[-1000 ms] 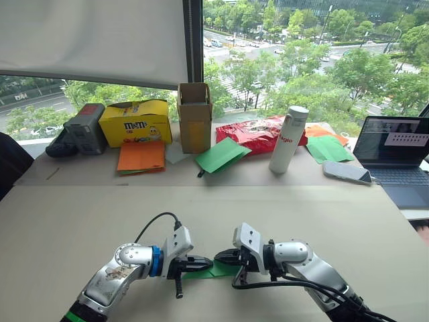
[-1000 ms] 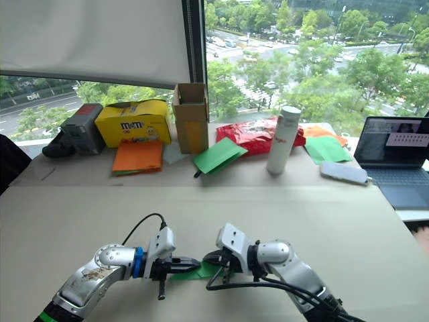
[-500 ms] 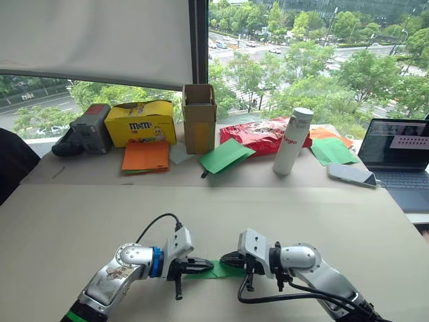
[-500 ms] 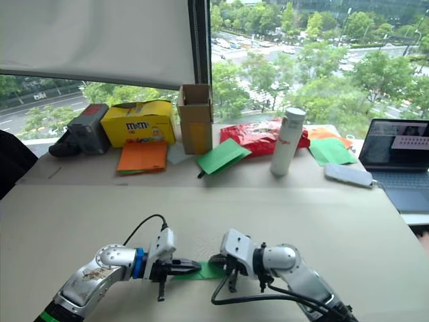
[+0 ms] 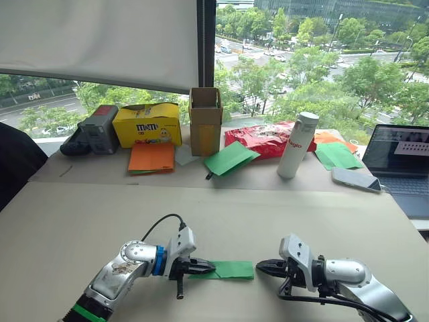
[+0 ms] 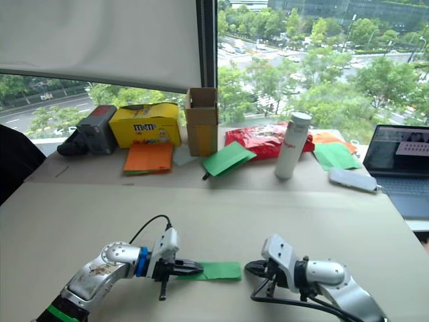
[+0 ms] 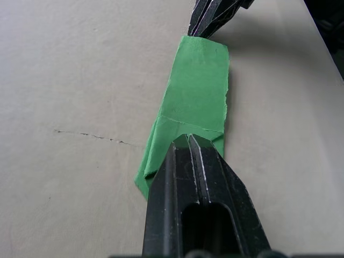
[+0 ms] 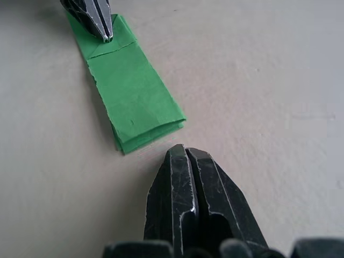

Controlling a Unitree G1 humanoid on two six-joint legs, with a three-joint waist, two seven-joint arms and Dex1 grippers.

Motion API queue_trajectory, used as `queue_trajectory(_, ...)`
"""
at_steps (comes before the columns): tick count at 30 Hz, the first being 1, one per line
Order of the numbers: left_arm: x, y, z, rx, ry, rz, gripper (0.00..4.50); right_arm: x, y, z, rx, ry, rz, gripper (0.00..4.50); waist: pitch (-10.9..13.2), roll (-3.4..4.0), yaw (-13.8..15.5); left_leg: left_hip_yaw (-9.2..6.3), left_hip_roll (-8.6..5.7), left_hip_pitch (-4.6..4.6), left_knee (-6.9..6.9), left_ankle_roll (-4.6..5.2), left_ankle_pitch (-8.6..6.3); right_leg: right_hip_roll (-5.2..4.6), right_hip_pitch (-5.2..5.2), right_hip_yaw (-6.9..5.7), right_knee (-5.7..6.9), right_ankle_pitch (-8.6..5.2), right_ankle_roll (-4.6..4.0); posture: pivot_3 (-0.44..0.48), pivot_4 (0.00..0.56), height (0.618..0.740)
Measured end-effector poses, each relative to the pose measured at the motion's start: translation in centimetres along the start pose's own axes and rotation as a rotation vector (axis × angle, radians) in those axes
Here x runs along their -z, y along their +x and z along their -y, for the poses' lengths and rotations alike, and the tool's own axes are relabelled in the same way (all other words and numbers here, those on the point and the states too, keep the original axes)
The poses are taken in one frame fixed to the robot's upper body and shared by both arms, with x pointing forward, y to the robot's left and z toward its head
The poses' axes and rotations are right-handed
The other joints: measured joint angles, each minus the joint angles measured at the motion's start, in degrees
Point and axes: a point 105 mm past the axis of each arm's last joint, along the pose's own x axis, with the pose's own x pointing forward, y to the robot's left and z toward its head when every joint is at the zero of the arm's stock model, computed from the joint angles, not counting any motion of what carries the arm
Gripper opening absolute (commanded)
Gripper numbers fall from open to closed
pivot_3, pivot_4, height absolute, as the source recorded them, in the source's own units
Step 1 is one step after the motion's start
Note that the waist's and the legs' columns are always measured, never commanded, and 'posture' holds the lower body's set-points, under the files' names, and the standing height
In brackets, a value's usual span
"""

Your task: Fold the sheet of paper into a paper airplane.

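Observation:
The sheet of paper [image 5: 231, 270], bright green and folded into a narrow layered strip, lies flat on the beige table [image 5: 100, 215] near the front edge. My left gripper [image 5: 204, 266] is shut, and its tips rest on the strip's left end [image 7: 196, 91]. My right gripper [image 5: 261, 266] is shut too and hovers a short gap off the strip's right end [image 8: 131, 91], touching nothing. The left wrist view also has the right gripper's tips [image 7: 207, 24] just beyond the strip's far end.
Along the back by the window stand a black device [image 5: 100, 127], a yellow candy box [image 5: 146, 124], orange sheets [image 5: 147, 157], a cardboard box [image 5: 205, 121], loose green sheets [image 5: 230, 159], a red bag [image 5: 261, 137] and a white bottle [image 5: 297, 144]. A phone [image 5: 355, 179] and a laptop [image 5: 402, 157] sit at right.
My right gripper has pulled back to the right, off the strip's end, leaving more of the strip uncovered. The left gripper stays on the left end. The camera has shifted.

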Motion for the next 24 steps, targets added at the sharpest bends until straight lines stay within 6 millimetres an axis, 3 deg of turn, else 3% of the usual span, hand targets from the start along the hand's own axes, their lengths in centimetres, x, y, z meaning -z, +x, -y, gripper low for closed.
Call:
queue_trajectory(5, -0.2, -0.2, -0.2, -0.007, -0.030, 0.035, 0.00, -1.2, -0.9, 1.0, 0.007, 0.044, 0.010, 0.05, 0.2, 0.26, -0.1, 0.04, 0.00, -0.12, 0.02, 0.01, 0.01, 0.00, -0.17, 0.01, 0.01, 0.08, 0.00, 0.000, 0.150, 0.740)
queue_trajectory(9, -1.0, -1.3, -0.5, -0.022, -0.149, 0.124, 0.00, -4.3, -1.1, -0.1, -0.086, -0.031, 0.052, 0.05, 0.6, 0.16, -0.2, 0.02, 0.06, -0.48, 0.09, 0.11, 0.09, 0.10, -0.57, -0.07, 0.22, 0.14, 0.06, 0.000, 0.150, 0.740)
queue_trajectory(14, -4.6, -6.9, -0.5, -0.045, -0.161, 0.221, 0.00, -5.5, -1.6, -3.8, -0.317, -0.039, 0.006, 0.05, 1.1, -0.09, -0.5, -0.04, 0.09, -1.04, 0.17, 0.44, 0.34, 0.58, -1.05, -0.17, 0.35, 0.41, -0.33, 0.000, 0.150, 0.740)
queue_trajectory(17, -5.8, -10.0, 1.1, -0.012, -0.160, 0.204, 0.00, -6.0, -1.1, -5.4, -0.414, -0.050, -0.007, 0.05, 1.3, -0.10, -1.0, -0.01, 0.09, -1.03, 0.18, 0.43, 0.33, 0.72, -1.05, -0.18, 0.34, 0.40, -0.30, 0.000, 0.150, 0.740)
queue_trajectory(20, -5.2, -10.8, 2.6, 0.030, -0.202, 0.170, 0.00, -6.1, 0.5, -4.4, -0.360, -0.081, -0.008, 0.05, 1.5, 0.00, -1.7, 0.04, 0.09, -1.02, 0.22, 0.34, 0.39, 0.78, -1.11, -0.14, 0.34, 0.29, -0.08, 0.000, 0.150, 0.740)
queue_trajectory(24, -4.3, -10.7, 3.0, 0.007, -0.223, 0.156, 0.00, -6.9, 2.3, -2.9, -0.300, -0.106, 0.019, 0.05, 1.7, -0.01, -1.5, 0.06, 0.12, -1.13, 0.22, -0.14, 0.44, 0.86, -1.33, -0.13, 0.48, 0.28, 0.04, 0.000, 0.150, 0.740)
